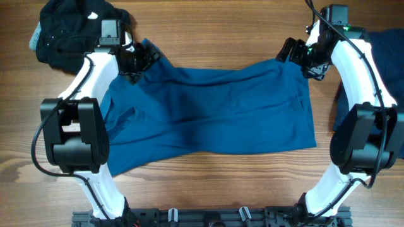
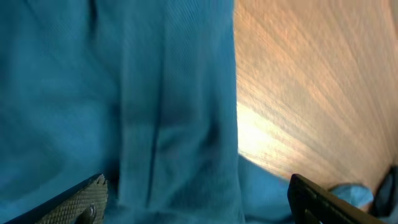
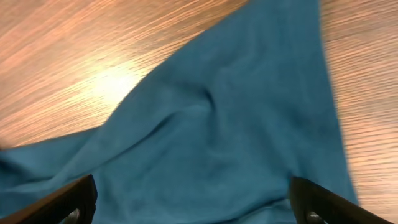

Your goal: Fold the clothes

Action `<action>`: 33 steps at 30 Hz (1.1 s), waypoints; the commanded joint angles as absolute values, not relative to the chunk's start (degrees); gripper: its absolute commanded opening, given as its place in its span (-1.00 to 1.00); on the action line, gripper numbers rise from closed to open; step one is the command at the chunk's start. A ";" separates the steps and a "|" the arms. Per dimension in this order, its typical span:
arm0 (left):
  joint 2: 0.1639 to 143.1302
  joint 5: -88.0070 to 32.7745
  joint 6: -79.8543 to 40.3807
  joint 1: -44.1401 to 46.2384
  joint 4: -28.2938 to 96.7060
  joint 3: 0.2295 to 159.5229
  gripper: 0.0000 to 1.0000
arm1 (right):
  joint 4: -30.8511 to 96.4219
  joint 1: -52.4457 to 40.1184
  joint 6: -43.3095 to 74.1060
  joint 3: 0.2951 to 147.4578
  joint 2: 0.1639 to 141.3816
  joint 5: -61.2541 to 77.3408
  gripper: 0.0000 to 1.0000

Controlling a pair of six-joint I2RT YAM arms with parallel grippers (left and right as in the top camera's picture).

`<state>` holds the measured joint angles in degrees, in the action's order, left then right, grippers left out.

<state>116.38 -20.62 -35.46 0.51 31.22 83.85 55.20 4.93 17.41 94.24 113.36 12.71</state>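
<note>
1. wooden worktop (image 1: 214, 25): blue polo shirt (image 1: 214, 107) lies spread wide, its far corners at the two hands. wrinkled, one rough fold at most by my read.
2. black garment (image 1: 63, 31) is bunched just outboard of the left hand (image 1: 142, 60), darker blue one (image 1: 385, 50) outboard of the right hand (image 1: 291, 55). both unfolded, most of the job left.
3. left hand: fingers wide apart over the shirt's corner, gripping nothing.
4. right hand: fully spread, shirt edge between the fingers, not pinched.

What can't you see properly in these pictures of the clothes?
Dark blue cloth: overhead, cut off by the right edge, partly under the right arm.
Black cloth: overhead, bunched and too dark to tell what it is.
Blue shirt: overhead, its left edge hides under the left arm.
</note>
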 commanded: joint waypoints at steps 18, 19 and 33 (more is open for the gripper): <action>123.15 -23.79 -34.74 -0.10 25.04 85.21 0.80 | 52.27 5.23 16.49 95.20 114.69 9.63 0.99; 123.15 -23.86 -34.74 -0.10 24.97 85.21 0.76 | 52.27 5.23 16.53 95.18 114.78 9.65 0.99; 123.15 -24.82 -34.74 -0.12 25.39 85.21 -0.14 | 51.16 7.16 20.27 95.13 116.22 5.98 0.89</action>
<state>122.02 -23.94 -35.03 -0.27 25.28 84.20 51.51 5.48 16.75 94.24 113.65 7.92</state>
